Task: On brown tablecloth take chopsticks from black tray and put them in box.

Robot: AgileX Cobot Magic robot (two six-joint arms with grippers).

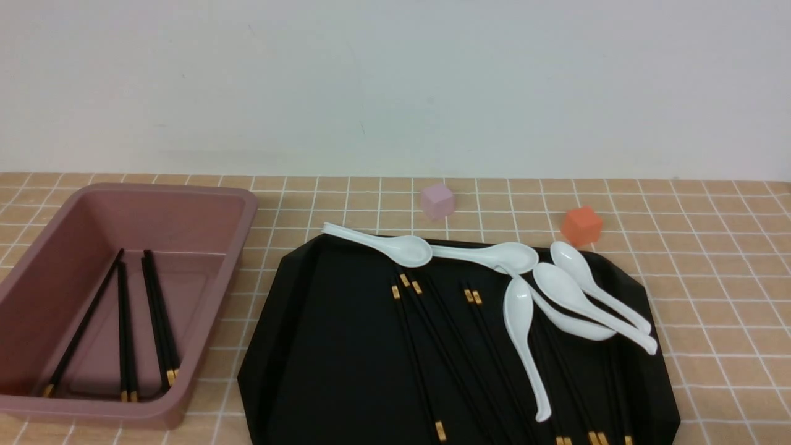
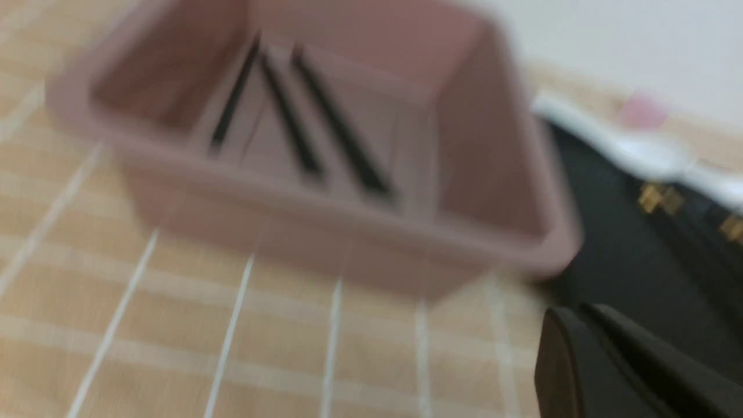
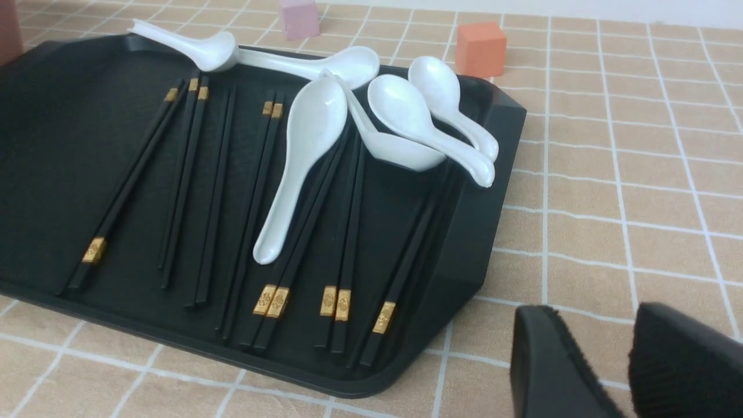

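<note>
The black tray [image 1: 334, 346] lies on the brown tablecloth [image 1: 710, 278] and holds several black chopsticks [image 1: 417, 361] with gold bands, some under white spoons. The box [image 1: 247, 204] at the left holds several chopsticks [image 1: 159, 315]. No gripper shows in the front view. In the blurred left wrist view my left gripper [image 2: 580, 316] is shut and empty, over the cloth by the box [image 2: 493, 145] near the tray's edge. In the right wrist view my right gripper [image 3: 592, 316] is open and empty above the cloth, beside the tray [image 3: 58, 145] and its chopsticks [image 3: 130, 174].
Several white ceramic spoons [image 1: 519, 315] lie across the tray's far and right part, over some chopsticks; they also show in the right wrist view [image 3: 307, 133]. A pink cube [image 1: 437, 201] and an orange cube [image 1: 581, 225] stand behind the tray. A white wall bounds the back.
</note>
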